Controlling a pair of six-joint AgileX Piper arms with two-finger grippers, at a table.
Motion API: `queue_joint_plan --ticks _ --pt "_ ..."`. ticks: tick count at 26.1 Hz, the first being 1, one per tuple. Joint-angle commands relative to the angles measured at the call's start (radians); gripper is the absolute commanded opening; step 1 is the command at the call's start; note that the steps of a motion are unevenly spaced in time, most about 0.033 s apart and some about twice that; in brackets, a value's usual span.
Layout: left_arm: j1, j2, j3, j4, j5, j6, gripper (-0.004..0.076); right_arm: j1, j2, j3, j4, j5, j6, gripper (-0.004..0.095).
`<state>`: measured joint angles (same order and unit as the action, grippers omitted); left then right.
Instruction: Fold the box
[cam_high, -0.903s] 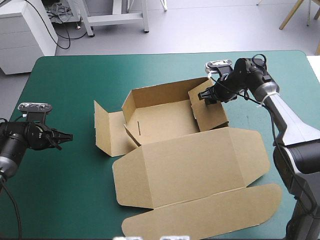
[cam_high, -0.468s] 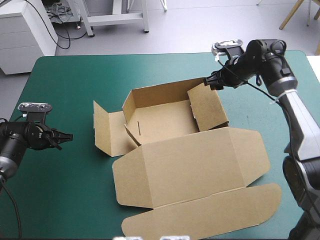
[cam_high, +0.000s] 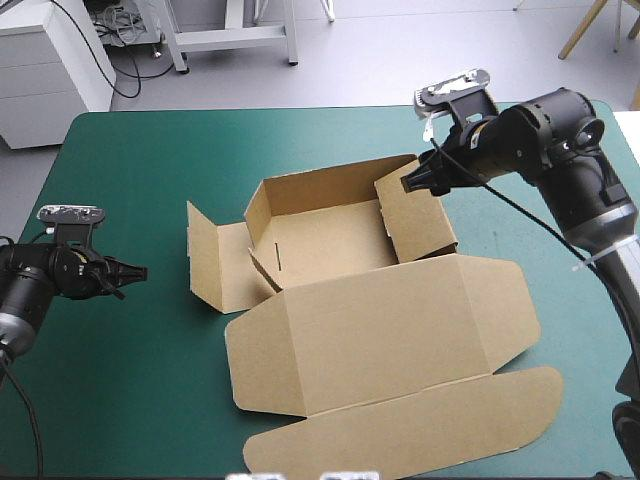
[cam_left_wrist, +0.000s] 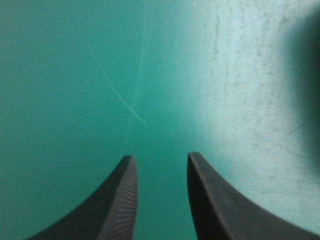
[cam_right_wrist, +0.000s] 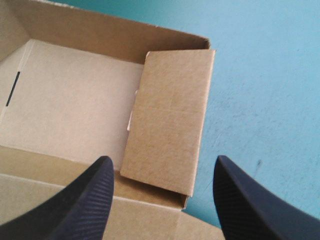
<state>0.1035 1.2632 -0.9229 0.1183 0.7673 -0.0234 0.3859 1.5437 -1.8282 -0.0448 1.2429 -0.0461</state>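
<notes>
High view is showing the box (cam_high: 340, 250) sitting mid-table on the teal-green cover (cam_high: 150, 160), walls partly raised and the lid (cam_high: 380, 330) lying flat toward the robot. Guessing the right gripper (cam_high: 410, 185) is lining up to tuck the right wall (cam_right_wrist: 170, 125): it's hovering well above it, wrist angling down, fingers spread wide and empty. Meanwhile the left gripper (cam_high: 130, 272) is idling low near the left edge, fingers slightly parted, gripping nothing.

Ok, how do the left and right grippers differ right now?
The right gripper hangs over the box's right wall; the left gripper is off the box, over bare cover to its left. The right gripper's fingers stand wide apart; the left gripper's leave only a narrow gap. Both are open and hold nothing.
</notes>
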Motion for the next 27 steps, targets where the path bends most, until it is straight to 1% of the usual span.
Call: queue_joint_plan --ticks 1,3,4,8,13,19,20,23,25,26,27 --pt "0.001 -0.030 -0.028 -0.004 -0.043 0.002 0.0241 0.011 -0.042 0.030 -0.011 -0.039 0.019 0.0556" --pt "0.001 -0.030 -0.028 -0.006 -0.043 0.004 0.0241 0.007 -0.024 0.047 -0.037 -0.039 0.052 0.0596" --pt "0.001 -0.030 -0.028 -0.010 -0.043 0.006 0.0241 -0.003 -0.011 0.050 -0.044 -0.041 0.046 0.0613" --pt "0.001 -0.030 -0.028 -0.016 -0.049 0.007 0.0241 -0.026 0.047 0.050 -0.042 -0.057 0.046 0.0656" --pt "0.001 -0.030 -0.028 -0.021 -0.049 0.007 0.0241 -0.030 0.128 0.050 -0.093 -0.112 0.041 0.0656" --pt "0.001 -0.030 -0.028 -0.036 -0.033 0.034 0.0241 -0.030 0.226 0.050 -0.091 -0.163 0.041 0.0653" --pt "0.001 -0.030 -0.028 -0.036 -0.026 0.034 0.0241 -0.038 0.252 0.050 -0.091 -0.189 0.041 0.0653" --pt "0.001 -0.030 -0.028 -0.036 -0.018 0.034 0.0241 -0.075 0.290 0.050 -0.063 -0.222 0.041 0.0653" --pt "0.001 -0.030 -0.028 -0.028 -0.018 0.034 0.0241 -0.114 0.317 0.050 -0.006 -0.218 0.010 0.0647" --pt "0.001 -0.030 -0.028 -0.028 -0.020 0.034 0.0241 -0.134 0.328 0.050 0.045 -0.216 -0.012 0.0627" --pt "0.001 -0.030 -0.028 -0.028 -0.021 0.034 0.0241 -0.138 0.335 0.050 0.054 -0.216 -0.017 0.0617"
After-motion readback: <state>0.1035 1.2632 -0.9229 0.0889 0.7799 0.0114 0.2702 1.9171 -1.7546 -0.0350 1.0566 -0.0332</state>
